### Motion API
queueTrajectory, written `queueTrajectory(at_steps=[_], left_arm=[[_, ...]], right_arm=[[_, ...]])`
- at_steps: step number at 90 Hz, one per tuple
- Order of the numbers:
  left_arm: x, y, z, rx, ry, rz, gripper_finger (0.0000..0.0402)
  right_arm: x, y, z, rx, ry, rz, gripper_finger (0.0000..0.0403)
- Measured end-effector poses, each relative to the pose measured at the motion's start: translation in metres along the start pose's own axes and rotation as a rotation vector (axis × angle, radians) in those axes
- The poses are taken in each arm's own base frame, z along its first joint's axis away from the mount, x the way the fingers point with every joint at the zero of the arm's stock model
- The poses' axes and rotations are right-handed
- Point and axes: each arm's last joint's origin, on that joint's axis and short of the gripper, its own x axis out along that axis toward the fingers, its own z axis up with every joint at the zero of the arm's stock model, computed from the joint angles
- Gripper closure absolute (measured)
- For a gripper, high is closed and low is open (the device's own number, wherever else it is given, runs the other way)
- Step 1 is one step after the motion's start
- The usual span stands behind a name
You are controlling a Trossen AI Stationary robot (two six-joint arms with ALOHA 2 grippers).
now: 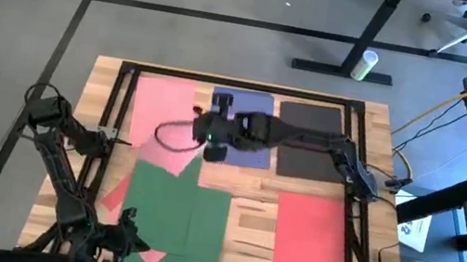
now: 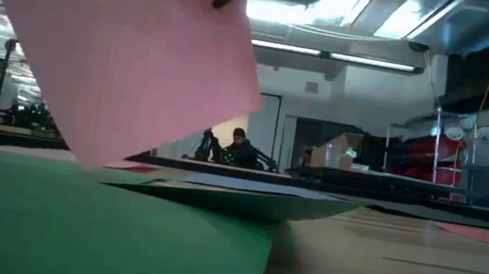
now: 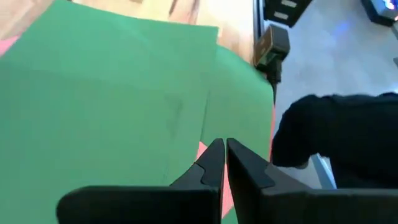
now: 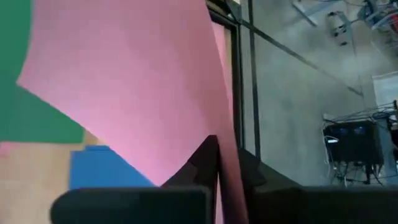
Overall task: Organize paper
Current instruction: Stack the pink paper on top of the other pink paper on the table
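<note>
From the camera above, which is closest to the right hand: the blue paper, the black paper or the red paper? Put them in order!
Measured from the right hand, in the high view:
1. Blue paper, right under the arm at the table's back middle.
2. Black paper, further along the arm, toward the right.
3. Red paper, front right corner.

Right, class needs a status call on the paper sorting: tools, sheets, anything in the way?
Right tool shut on pink sheet, lifted off the table. Left tool shut, empty, over green sheets. Nothing in the way.

sheet (image 4: pixel 137 81) in right gripper (image 4: pixel 219 163) above table (image 1: pixel 251 195), stack (image 1: pixel 174 211) near left gripper (image 3: pixel 219 163)
</note>
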Motion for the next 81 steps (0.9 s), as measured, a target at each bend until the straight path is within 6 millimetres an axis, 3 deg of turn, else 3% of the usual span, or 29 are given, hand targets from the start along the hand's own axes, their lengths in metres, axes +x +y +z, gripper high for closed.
queueTrajectory(at_steps=[20, 33, 43, 59, 81], left_arm=[[0.002, 0.002, 0.003, -0.028, -0.060, 0.036, 0.0402], [0.003, 0.003, 0.005, -0.059, -0.089, 0.055, 0.0402], [0.005, 0.005, 0.008, -0.087, -0.102, 0.067, 0.0402], [0.010, 0.008, 0.012, -0.123, -0.112, 0.086, 0.0402], [0.011, 0.008, 0.013, -0.159, -0.115, 0.084, 0.0402]], right_arm=[[0.027, -0.050, -0.019, 0.114, -0.037, 0.060, 0.0403], [0.047, -0.083, -0.043, 0.285, 0.004, 0.132, 0.0403], [0.067, -0.096, -0.066, 0.371, 0.077, 0.199, 0.0403], [0.098, -0.096, -0.104, 0.442, 0.202, 0.361, 0.0403], [0.122, -0.066, -0.133, 0.488, 0.299, 0.642, 0.0403]])
